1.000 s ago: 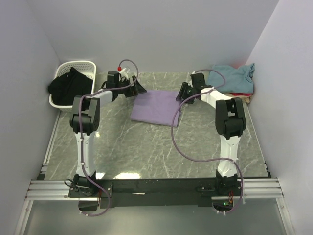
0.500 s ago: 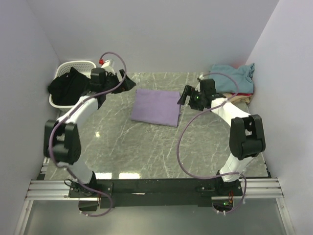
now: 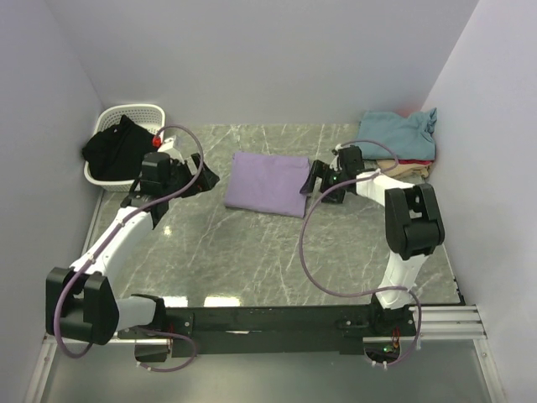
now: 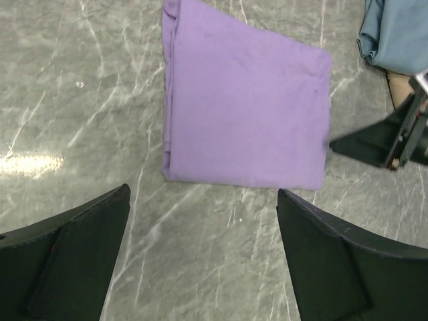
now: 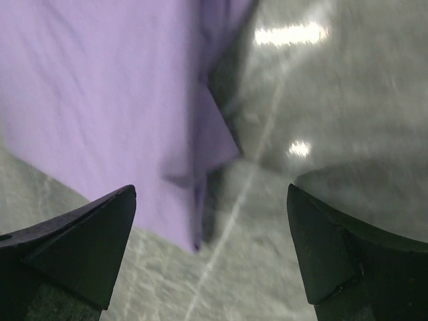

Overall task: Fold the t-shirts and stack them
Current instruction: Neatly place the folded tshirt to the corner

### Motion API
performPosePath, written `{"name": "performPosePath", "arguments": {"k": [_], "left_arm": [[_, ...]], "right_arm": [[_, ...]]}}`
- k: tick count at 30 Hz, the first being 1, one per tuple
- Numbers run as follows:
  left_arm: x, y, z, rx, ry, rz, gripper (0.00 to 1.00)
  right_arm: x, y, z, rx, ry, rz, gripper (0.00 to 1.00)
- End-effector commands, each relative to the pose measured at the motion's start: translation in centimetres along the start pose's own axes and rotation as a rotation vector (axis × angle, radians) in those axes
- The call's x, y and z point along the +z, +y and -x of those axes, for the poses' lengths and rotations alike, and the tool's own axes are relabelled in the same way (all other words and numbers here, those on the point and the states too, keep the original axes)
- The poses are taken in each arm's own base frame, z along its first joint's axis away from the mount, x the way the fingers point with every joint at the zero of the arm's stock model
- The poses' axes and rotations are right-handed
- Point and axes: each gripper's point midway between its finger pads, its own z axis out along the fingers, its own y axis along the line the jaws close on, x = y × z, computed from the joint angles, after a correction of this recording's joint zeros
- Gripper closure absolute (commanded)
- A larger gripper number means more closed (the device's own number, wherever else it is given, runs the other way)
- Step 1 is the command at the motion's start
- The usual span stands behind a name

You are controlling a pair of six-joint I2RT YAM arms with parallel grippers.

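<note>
Folded lavender t-shirt (image 3: 268, 183) lies flat near the middle of the far half of the grey marbled table (image 3: 252, 252), between the two grippers. Left gripper (image 3: 200, 175) is left of it and apart, jaws wide, nothing between them. Right gripper (image 3: 321, 178) sits just at the shirt's right edge, jaws also spread wide and empty; the right wrist view is blurred, so contact with the cloth cannot be told. White slatted basket (image 3: 138, 109) at far left holds a black garment (image 3: 117, 147) spilling over its rim. At far right is a pile with a teal t-shirt (image 3: 396, 130) on top and red (image 3: 417, 161) and tan (image 3: 409, 170) edges under it. The lavender shirt is a neat rectangle, with layered folds along its left side and a loose flap at the right.
</note>
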Motion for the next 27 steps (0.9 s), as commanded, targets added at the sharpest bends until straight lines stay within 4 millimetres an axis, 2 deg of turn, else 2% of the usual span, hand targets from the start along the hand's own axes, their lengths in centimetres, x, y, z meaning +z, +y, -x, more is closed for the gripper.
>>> {"name": "performPosePath", "arguments": {"k": [1, 2, 3, 4, 10, 17, 18, 22, 24, 25, 27], "left_arm": [[-1.3, -0.3, 0.8, 0.015, -0.039, 0.012, 0.04], [-1.3, -0.2, 0.7, 0.025, -0.036, 0.016, 0.04], [-1.4, -0.1, 0.7, 0.027, -0.033, 0.020, 0.03], [-1.5, -0.1, 0.7, 0.029, -0.030, 0.024, 0.04], [-1.9, -0.2, 1.0, 0.032, -0.039, 0.026, 0.03], [-1.2, -0.1, 0.4, 0.032, -0.008, 0.018, 0.03], [-1.2, -0.2, 0.5, 0.032, -0.015, 0.015, 0.03], [-1.2, 0.0, 0.1, 0.032, -0.006, 0.017, 0.03], [-1.2, 0.1, -0.1, 0.032, 0.001, 0.018, 0.03], [-1.2, 0.1, -0.1, 0.033, 0.002, 0.018, 0.03], [-1.2, 0.1, -0.3, 0.033, 0.006, 0.015, 0.03]], "right_arm": [[2.0, 1.2, 2.3, 0.013, -0.014, 0.072, 0.00], [2.3, 1.3, 2.5, 0.029, -0.010, 0.080, 0.00], [3.1, 1.1, 1.9, 0.042, 0.025, 0.090, 0.00], [3.3, 1.7, 2.5, 0.038, 0.018, 0.107, 0.00], [5.2, 2.2, 1.5, 0.046, 0.088, 0.112, 0.00], [7.4, 4.6, -1.6, -0.001, 0.208, 0.136, 0.00], [7.8, 5.0, -2.7, -0.011, 0.238, 0.133, 0.00], [8.8, 6.1, -4.7, -0.021, 0.282, 0.138, 0.01], [8.9, 6.8, -4.8, -0.015, 0.265, 0.150, 0.10], [9.0, 6.7, -4.9, -0.001, 0.268, 0.144, 0.22], [9.3, 6.9, -5.2, 0.003, 0.286, 0.153, 0.32]]}}
